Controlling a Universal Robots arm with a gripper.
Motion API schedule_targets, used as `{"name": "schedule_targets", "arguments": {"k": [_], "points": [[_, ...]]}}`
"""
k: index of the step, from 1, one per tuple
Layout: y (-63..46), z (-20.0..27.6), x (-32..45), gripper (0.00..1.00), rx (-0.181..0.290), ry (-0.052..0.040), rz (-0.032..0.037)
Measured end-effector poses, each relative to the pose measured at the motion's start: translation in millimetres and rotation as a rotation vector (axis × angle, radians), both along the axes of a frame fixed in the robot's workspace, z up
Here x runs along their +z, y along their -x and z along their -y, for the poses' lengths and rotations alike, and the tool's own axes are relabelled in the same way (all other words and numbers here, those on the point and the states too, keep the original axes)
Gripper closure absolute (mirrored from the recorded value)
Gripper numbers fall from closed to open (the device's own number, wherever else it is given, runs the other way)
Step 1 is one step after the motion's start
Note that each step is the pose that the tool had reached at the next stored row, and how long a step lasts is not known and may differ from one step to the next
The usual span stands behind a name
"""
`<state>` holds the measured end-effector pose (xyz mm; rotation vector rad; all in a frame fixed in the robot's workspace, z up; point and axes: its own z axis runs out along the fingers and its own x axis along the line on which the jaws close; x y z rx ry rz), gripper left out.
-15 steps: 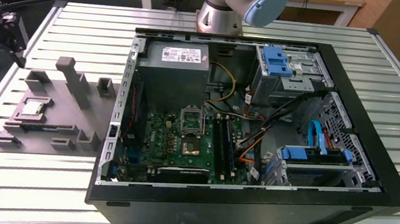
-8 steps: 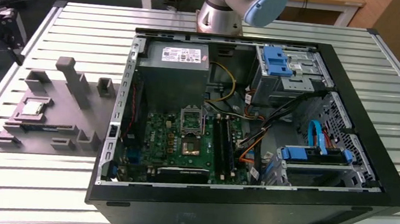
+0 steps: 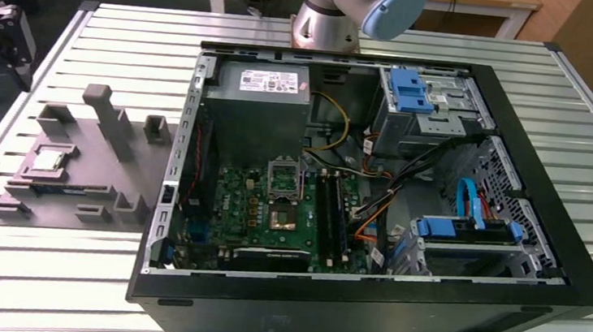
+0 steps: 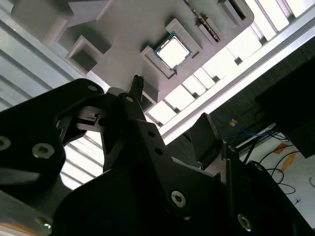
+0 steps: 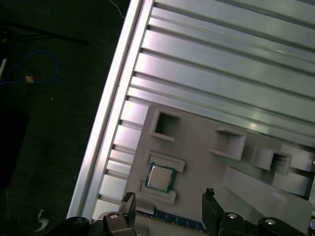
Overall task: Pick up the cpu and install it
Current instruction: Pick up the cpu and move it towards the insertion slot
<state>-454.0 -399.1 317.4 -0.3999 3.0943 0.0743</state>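
The cpu (image 3: 50,160), a small square chip with a pale metal top, lies flat in a framed pocket of the grey plastic tray (image 3: 110,173) on the slatted table, at the exterior view's left. Both wrist views look down on it, cpu (image 5: 158,178) and cpu (image 4: 173,51). My gripper (image 5: 169,196) hovers above the tray, open, its two dark fingertips (image 5: 129,199) spread wider than the chip and holding nothing. The second wrist view shows the gripper (image 4: 172,108) over the tray too. The green motherboard (image 3: 270,212) lies in the open computer case (image 3: 371,295), with a metal-framed socket (image 3: 285,177).
The tray has raised blocks and posts (image 3: 111,120) around the chip's pocket. The table edge (image 5: 106,128) runs close beside the tray, with dark floor and cables past it. Inside the case are a power supply (image 3: 265,90), cables and blue drive brackets (image 3: 465,229). The arm's base (image 3: 333,15) stands behind the case.
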Motion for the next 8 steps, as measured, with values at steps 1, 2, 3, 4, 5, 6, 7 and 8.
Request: {"name": "schedule_targets", "arguments": {"k": [1, 2, 3, 4, 5, 6, 7, 8], "points": [[0.0, 0.0, 1.1, 0.35, 0.000, 0.0001, -0.0001], [0.0, 0.0, 2.2, 0.35, 0.000, 0.0000, 0.0000], [0.0, 0.0, 3.3, 0.35, 0.000, 0.0000, -0.0001], [0.0, 0.0, 4.3, 0.35, 0.000, 0.0000, -0.0001], [0.0, 0.0, 5.4, 0.35, 0.000, 0.0000, 0.0000], [0.0, 0.0, 6.5, 0.35, 0.000, 0.0000, 0.0000], [-0.1, 0.0, 6.2, 0.35, -0.005, -0.0001, 0.0002], [-0.1, 0.1, 6.1, 0.35, -0.022, 0.0000, -0.0001]]}}
